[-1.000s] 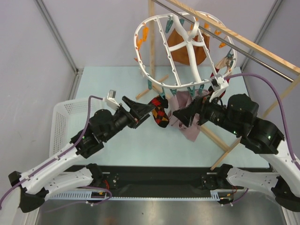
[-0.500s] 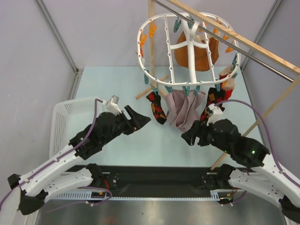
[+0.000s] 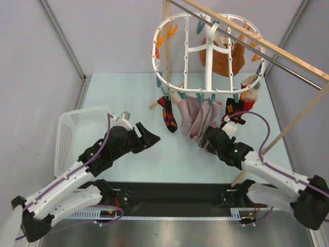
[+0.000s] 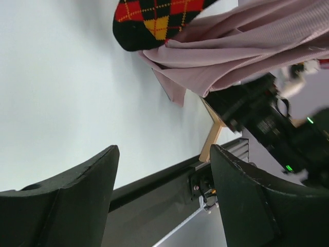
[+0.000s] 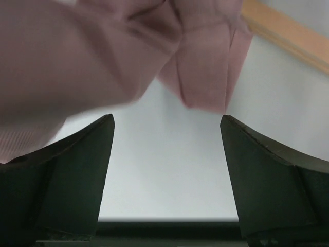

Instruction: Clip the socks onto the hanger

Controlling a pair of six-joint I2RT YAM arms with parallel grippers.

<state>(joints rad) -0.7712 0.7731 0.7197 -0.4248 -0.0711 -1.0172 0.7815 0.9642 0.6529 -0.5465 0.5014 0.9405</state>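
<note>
The white round hanger (image 3: 206,51) hangs from the wooden rack at the back. One argyle sock (image 3: 167,114) dangles from a teal clip on its near left rim; its toe shows in the left wrist view (image 4: 154,20). A second argyle sock (image 3: 234,109) hangs at the near right rim. My left gripper (image 3: 150,138) is open and empty, low and left of the first sock. My right gripper (image 3: 204,143) is open and empty, just under the mauve-pink cloth (image 3: 199,116). Both wrist views show the jaws standing wide apart with nothing between them.
A white basket (image 3: 74,135) stands at the left. An orange-brown garment (image 3: 222,55) hangs behind the ring. Wooden rack poles (image 3: 270,145) cross the right side and one lies on the table (image 3: 164,96). The pink cloth fills the top of the right wrist view (image 5: 103,67).
Both arms have pulled back and down from the hanger. The ring has swung back up and right, with the socks and cloth hanging free from it.
</note>
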